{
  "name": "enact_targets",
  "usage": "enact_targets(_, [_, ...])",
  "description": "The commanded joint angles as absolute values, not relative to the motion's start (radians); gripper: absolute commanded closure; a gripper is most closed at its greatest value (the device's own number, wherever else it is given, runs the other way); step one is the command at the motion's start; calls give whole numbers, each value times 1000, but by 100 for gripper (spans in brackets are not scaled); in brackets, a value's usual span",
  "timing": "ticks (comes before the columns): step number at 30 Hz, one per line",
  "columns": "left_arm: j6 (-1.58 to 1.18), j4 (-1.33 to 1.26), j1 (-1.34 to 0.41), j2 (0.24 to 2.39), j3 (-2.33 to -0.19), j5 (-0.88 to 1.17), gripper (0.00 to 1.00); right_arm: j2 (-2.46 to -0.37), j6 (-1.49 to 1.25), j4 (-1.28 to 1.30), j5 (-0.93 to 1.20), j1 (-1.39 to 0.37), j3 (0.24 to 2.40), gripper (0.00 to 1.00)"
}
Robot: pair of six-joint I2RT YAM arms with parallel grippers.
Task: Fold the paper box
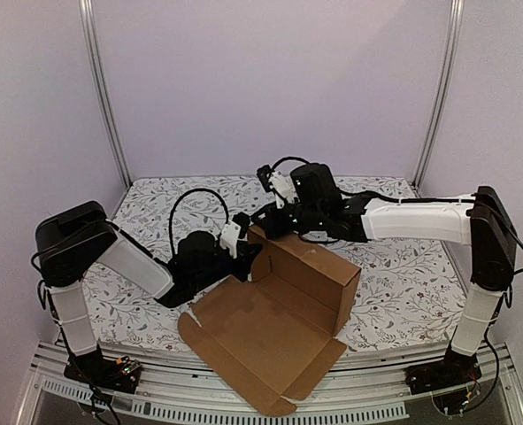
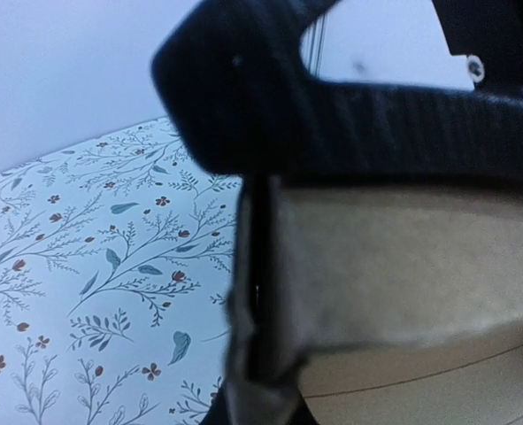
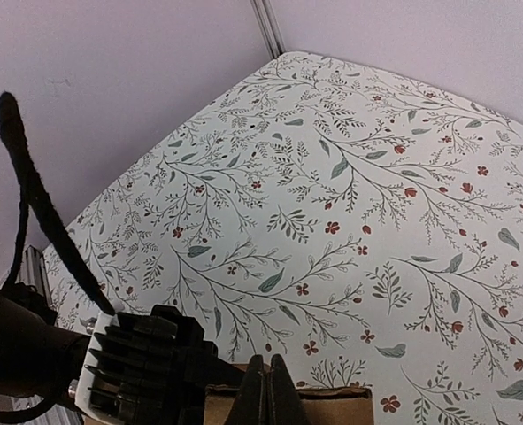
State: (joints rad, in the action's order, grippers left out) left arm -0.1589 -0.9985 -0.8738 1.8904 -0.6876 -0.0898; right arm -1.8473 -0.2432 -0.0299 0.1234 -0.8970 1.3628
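Observation:
The paper box point(image 1: 279, 328) is plain brown cardboard, half formed. Its base lies flat, a folded wall stands along the far right side, and its front flap hangs over the table's near edge. My left gripper point(image 1: 243, 241) is at the box's far-left corner. In the left wrist view its dark fingers point(image 2: 259, 292) are clamped on a cardboard flap point(image 2: 403, 266). My right gripper point(image 1: 274, 223) hovers just behind that corner. In the right wrist view its fingertips point(image 3: 268, 376) are pressed together over the box's top edge point(image 3: 332, 405), with the left gripper's black body point(image 3: 146, 363) beside them.
A floral cloth point(image 1: 403, 292) covers the table. White walls and two aluminium posts point(image 1: 106, 97) close off the back. A metal rail point(image 1: 243, 403) runs along the front edge between the arm bases.

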Motion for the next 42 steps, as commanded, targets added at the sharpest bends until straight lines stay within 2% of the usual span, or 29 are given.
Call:
enact_targets(1, [-145, -982, -871, 1923, -710, -63, 91, -1894, -241, 50, 98, -917, 1303, 100])
enact_targets(5, [-143, -977, -871, 1925, -713, -67, 88, -1893, -236, 61, 78, -926, 1291, 100])
enact_targets(20, [-140, -990, -871, 1951, -706, -69, 85, -1906, -244, 115, 30, -936, 1272, 100])
enact_targets(31, [-147, -1068, -871, 1907, -659, -69, 79, -1938, -241, 180, 5, -946, 1278, 100])
enact_targets(42, [-141, -1210, -862, 1922, -600, -63, 67, -1921, -229, 205, 6, -949, 1280, 100])
